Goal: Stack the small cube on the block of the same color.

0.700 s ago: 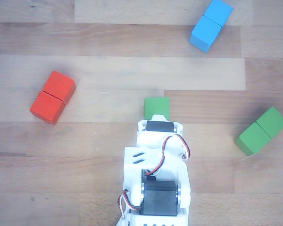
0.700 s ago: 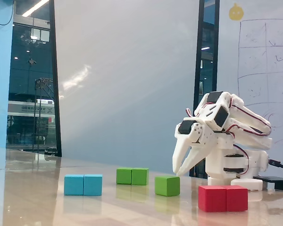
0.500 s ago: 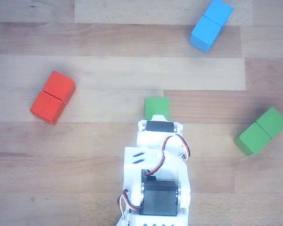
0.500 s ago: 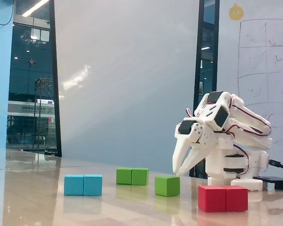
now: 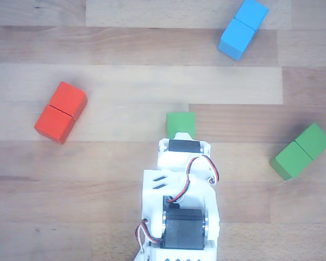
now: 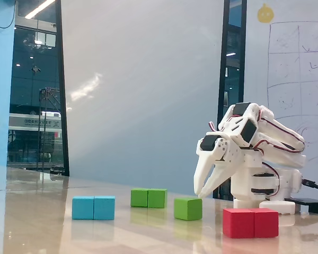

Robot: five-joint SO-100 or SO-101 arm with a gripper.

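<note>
Tool [image 6: 200, 193] above small cube [image 6: 188, 208]

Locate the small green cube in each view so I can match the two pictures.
Other view: the small green cube sits near the centre, just above the arm's white wrist, partly covered by it.
Fixed view: it stands on the table right of centre, below the gripper tips.
Shared landmark: the red block, left of the cube in the other view, at lower right in the fixed view.
</note>
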